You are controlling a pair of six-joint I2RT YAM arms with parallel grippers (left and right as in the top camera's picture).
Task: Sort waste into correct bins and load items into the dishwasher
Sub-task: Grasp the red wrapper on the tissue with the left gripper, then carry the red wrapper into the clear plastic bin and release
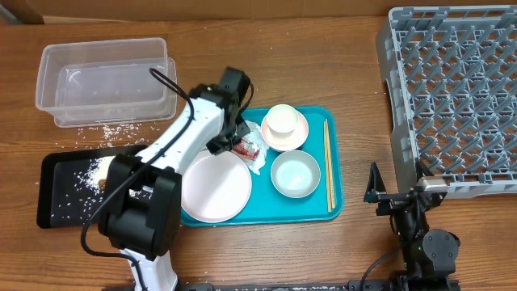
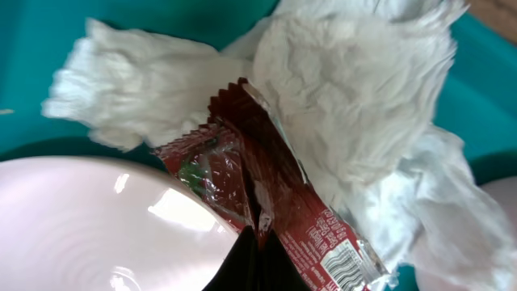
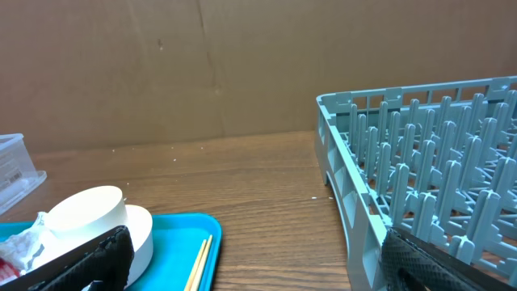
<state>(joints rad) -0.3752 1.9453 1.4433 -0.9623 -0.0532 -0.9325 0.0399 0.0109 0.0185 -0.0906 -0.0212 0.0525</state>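
- Left gripper (image 2: 252, 255) – its dark fingertips are pressed together on the lower edge of the wrapper (image 2: 275, 190), so it has the wrapper pinched.
- The wrapper (red, printed, crinkled) is being lifted off the teal tray (image 1: 335, 202), beside the napkin (image 2: 347, 97) and the rim of the plate (image 2: 81, 230).
- The napkin is crumpled and spread over the tray just behind the wrapper, between the plate and the cup (image 1: 283, 120).
- The plate sits on the tray's near left part, overhanging its edge.
- The cup stands upright in a shallow bowl (image 1: 300, 136) at the back of the tray; a second bowl (image 1: 295, 174) sits nearer, just right of the plate.
- 2 chopsticks (image 1: 327, 162) lie side by side along the tray's right edge.
- Right gripper (image 3: 258, 263) – fingers spread wide with nothing between them – hovers well above the table (image 1: 355, 73), between the teal tray and the rack (image 1: 452, 97).
- The tub (image 1: 101, 77) stands at the far left; the black tray (image 1: 56, 206) lies nearer, well apart from the rack.
- Rice (image 1: 90, 171) is heaped in the black tray, with loose grains on the table beside the tub.
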